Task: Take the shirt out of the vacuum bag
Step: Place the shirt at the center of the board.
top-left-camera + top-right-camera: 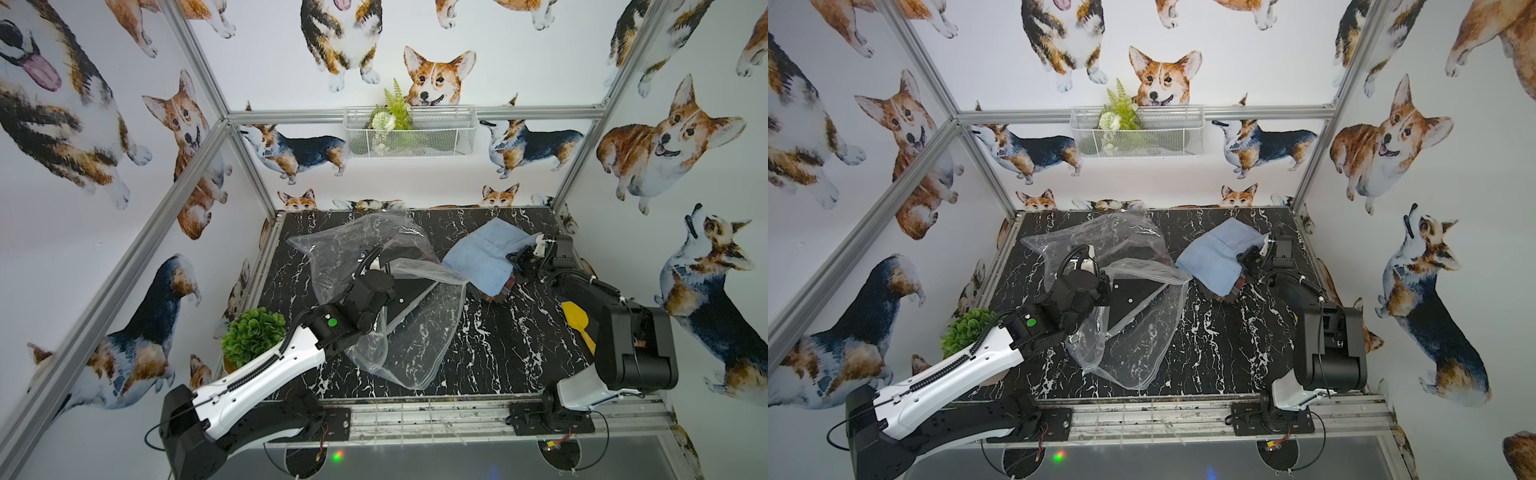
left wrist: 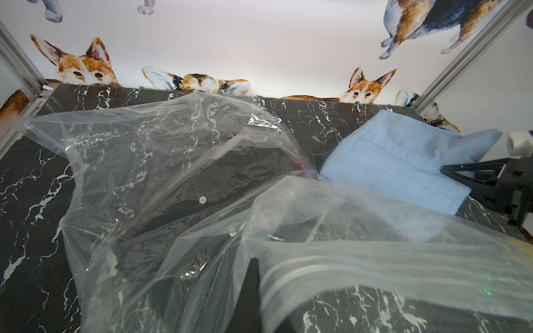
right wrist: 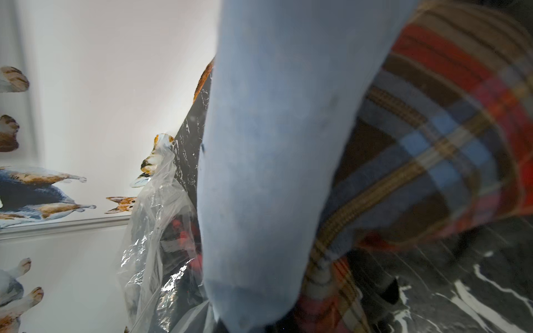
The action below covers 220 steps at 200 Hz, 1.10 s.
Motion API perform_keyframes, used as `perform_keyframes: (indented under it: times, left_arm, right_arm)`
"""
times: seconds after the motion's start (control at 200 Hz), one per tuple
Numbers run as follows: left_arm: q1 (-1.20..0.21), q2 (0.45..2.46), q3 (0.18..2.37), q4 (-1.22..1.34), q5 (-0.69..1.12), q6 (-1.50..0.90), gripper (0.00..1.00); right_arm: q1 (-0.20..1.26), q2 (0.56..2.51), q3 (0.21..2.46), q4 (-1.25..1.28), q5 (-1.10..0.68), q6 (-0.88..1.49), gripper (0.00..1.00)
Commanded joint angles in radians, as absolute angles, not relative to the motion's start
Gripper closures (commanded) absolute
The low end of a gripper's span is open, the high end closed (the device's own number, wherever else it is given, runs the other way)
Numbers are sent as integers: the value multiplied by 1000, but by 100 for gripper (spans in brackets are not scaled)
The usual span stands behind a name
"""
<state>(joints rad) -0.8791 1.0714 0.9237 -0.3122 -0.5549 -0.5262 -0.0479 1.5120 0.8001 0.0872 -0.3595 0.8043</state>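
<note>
Lying at centre right in both top views, just right of the vacuum bag [image 1: 415,340] whose zip edge is pinched by the closed left gripper [image 2: 261,294], the blue shirt [image 1: 478,253] is clamped by the nearer, closed right gripper [image 1: 521,259] and judged clear of the mouth, while a dark shirt [image 2: 207,184] is seen inside.

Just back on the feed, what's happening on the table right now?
The left claw is shut on the zip edge of the clear, crinkly plastic vacuum bag. The right claw is shut on a folded light blue shirt, which lies outside the bag at the far right of the black marble-patterned table, over a red and blue plaid shirt. A black shirt with white buttons sits inside the bag.
</note>
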Motion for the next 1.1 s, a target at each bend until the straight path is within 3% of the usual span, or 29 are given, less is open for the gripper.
perform_keyframes:
  times: [0.0, 0.21, 0.28, 0.355, 0.491, 0.651, 0.796, 0.866, 1.026, 1.096]
  left_arm:
    - [-881, 1074, 937, -304, -542, -511, 100]
    - [-881, 1085, 934, -304, -512, -519, 100]
    - [-881, 1085, 936, -309, -508, -517, 100]
    - [-880, 1080, 934, -313, -513, -511, 100]
    - [-881, 1084, 943, -318, -519, -501, 100]
    - [-881, 1098, 945, -319, -508, -502, 100]
    - [-881, 1109, 939, -298, -502, -517, 100]
    - [-881, 1116, 943, -292, -496, -518, 100]
    - [-881, 1134, 959, -302, -484, -520, 100]
    - [-880, 1126, 952, -293, -495, -529, 100]
  right_arm:
    - [-95, 1546, 711, 141, -311, 819, 100]
    - [-107, 1588, 678, 168, -345, 834, 100]
    - [-109, 1579, 696, 149, -359, 817, 73]
    - [-107, 1559, 723, 114, -376, 814, 55]
    - [-108, 1473, 730, 104, -392, 846, 45]
    - [-109, 1313, 767, -22, -339, 849, 38]
    - [-103, 1134, 772, -115, -312, 872, 38]
    - [-89, 1045, 775, -168, -284, 864, 27]
    - [-77, 901, 749, -240, -356, 896, 26]
    - [-9, 802, 736, -262, -340, 918, 26]
